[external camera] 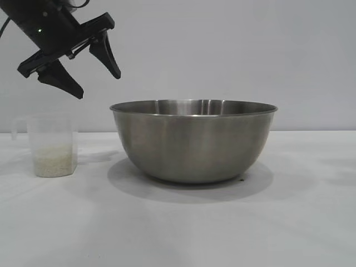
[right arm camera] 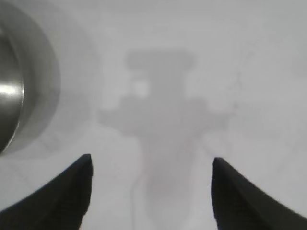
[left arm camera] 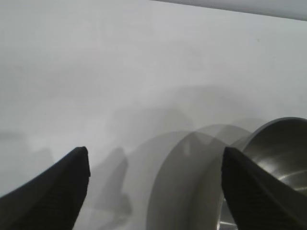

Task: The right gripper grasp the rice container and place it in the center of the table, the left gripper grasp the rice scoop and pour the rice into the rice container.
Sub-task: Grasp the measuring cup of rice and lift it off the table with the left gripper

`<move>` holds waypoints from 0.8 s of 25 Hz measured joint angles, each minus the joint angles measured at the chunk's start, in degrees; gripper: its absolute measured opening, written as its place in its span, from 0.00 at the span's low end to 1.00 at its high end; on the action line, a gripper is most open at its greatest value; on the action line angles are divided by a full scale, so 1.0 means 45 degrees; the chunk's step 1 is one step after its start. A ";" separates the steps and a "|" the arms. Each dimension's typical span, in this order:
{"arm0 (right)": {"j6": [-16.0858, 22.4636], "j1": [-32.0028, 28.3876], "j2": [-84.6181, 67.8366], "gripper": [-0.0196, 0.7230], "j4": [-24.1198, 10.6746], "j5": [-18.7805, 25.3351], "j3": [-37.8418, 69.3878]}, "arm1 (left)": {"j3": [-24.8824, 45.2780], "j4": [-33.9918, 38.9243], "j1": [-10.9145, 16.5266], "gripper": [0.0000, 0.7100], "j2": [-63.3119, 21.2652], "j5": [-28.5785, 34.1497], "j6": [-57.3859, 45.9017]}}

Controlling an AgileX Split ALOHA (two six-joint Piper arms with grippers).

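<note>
Already the bowl (external camera: 193, 142) sits upright near the middle of the counter (external camera: 300, 222), so the placing step looks finished and the scooping step is next. The cup (external camera: 51, 146) stands on the counter well to the left of the bowl, apart from it, with rice (external camera: 53, 160) filling its lower part and its handle turned away from the bowl.

Above the cup hangs the left end effector (external camera: 86, 69), angled downward with its fingers spread wide and nothing between them. The right end effector (right arm camera: 151, 191) does not show in the outside view; its wrist camera shows it open and empty over bare counter, the bowl's rim just off to one side.

Judging from this, the left arm's next move calls for a descent to the cup, fingers either side of its wall or handle, closing gently so the light plastic neither tips nor spills.
</note>
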 joint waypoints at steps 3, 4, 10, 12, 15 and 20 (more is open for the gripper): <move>0.0000 0.0000 -0.2070 0.69 0.0000 -0.0197 0.1613 | 0.0000 0.0000 0.0000 0.71 0.0000 0.0000 0.0000; 0.0011 0.0000 -0.2792 0.69 0.0000 -0.0264 0.2060 | 0.0000 0.0000 0.0000 0.71 0.0000 0.0000 0.0000; 0.0011 0.0000 -0.7065 0.69 -0.0025 -0.0525 0.4846 | 0.0000 0.0000 0.0000 0.71 0.0000 0.0000 0.0456; 0.0011 0.0000 -0.8452 0.69 -0.0083 -0.0589 0.5541 | 0.0000 0.0000 0.0000 0.71 0.0000 0.0000 0.0482; 0.0011 0.0000 -1.0610 0.69 -0.0102 -0.0919 0.6400 | 0.0000 0.0000 0.0000 0.71 0.0000 0.0000 0.0538; 0.0011 0.0000 -1.3361 0.63 -0.0102 -0.1170 0.7028 | 0.0000 0.0000 0.0000 0.71 0.0000 0.0000 0.0538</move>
